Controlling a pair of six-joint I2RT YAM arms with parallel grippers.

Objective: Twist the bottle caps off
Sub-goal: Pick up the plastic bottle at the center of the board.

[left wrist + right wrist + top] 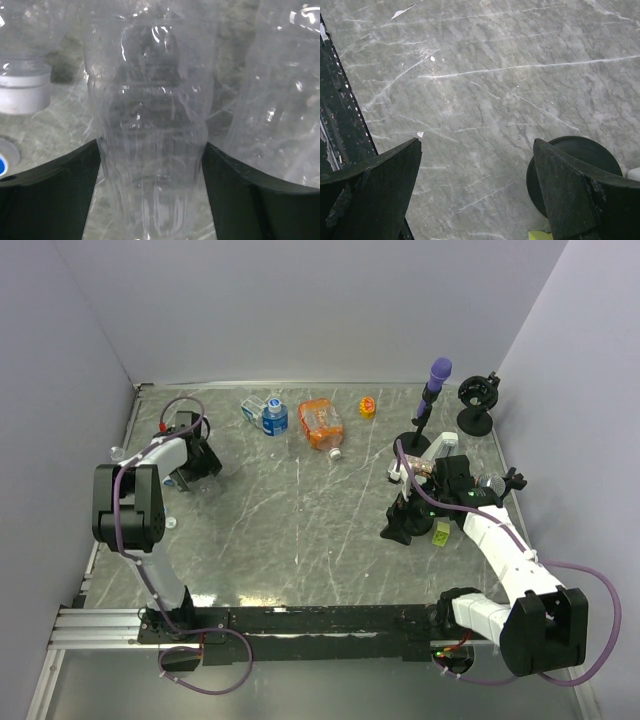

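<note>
My left gripper [190, 468] is at the far left of the table. In the left wrist view it [151, 145] is closing on the body of a clear bottle [150, 100], with both fingers against its sides. That bottle's cap is hidden. A white cap [22, 92] sits on a second clear bottle at the upper left. A blue and white cap [2, 159] shows at the left edge. Another clear bottle [282, 100] lies to the right. A blue-capped bottle [273, 417] and an orange bottle [321, 422] with a white cap [337, 452] lie at the back. My right gripper [412, 518] [477, 142] is open and empty over bare table.
A purple-topped black stand [436, 371] is at the back right, with a second black stand [478, 402] beside it. A round black base [580, 160] sits by my right finger. A yellow-green object [441, 535] lies near the right gripper. A yellow-orange item [368, 407] lies at the back.
</note>
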